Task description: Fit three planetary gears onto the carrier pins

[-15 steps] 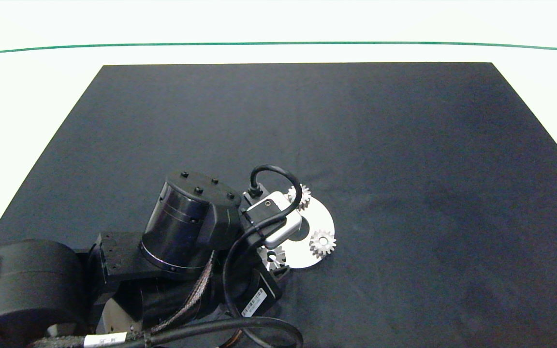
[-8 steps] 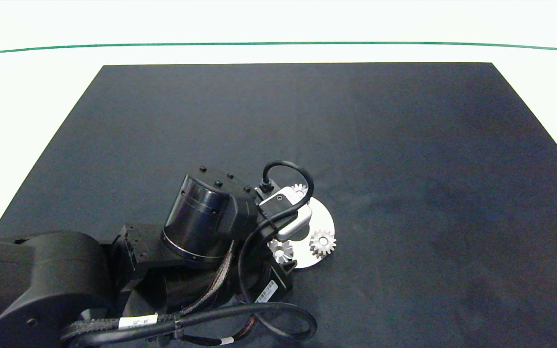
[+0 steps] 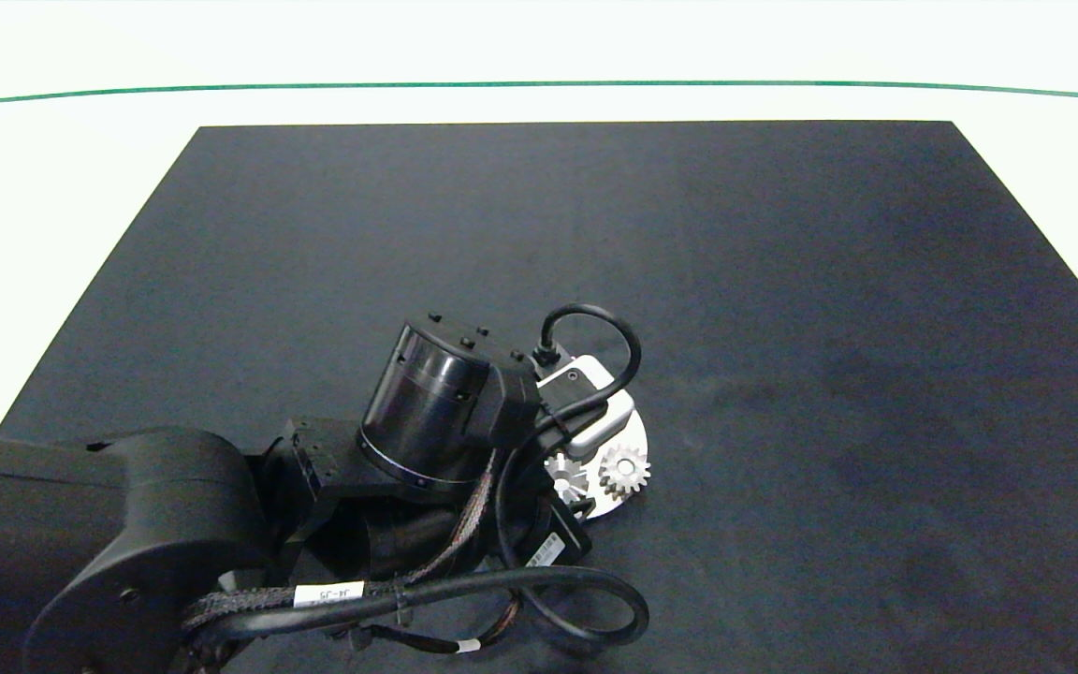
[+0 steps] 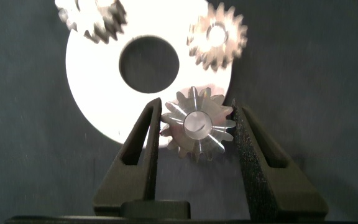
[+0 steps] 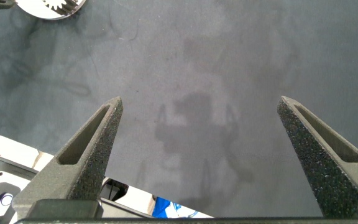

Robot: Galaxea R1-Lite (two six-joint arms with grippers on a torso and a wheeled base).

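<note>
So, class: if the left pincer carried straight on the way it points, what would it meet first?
Probably the white carrier disc: the left pincer, shut on the third gear, hangs over its rim. Height above the disc is unclear.

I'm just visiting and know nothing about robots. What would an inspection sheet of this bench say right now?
Surface: black mat on a white table.
Job's things: white carrier disc; two planetary gears sit on it; third gear is gripped at the disc's edge. Pins hidden.
Clutter: nothing seen.
Grippers: left gripper jaws closed on the third gear, over the disc; right gripper jaws wide open above bare mat, holding nothing, off at the mat's right edge.
Cables: black cables loop around the left arm.
Surroundings: green line across the far table.
</note>
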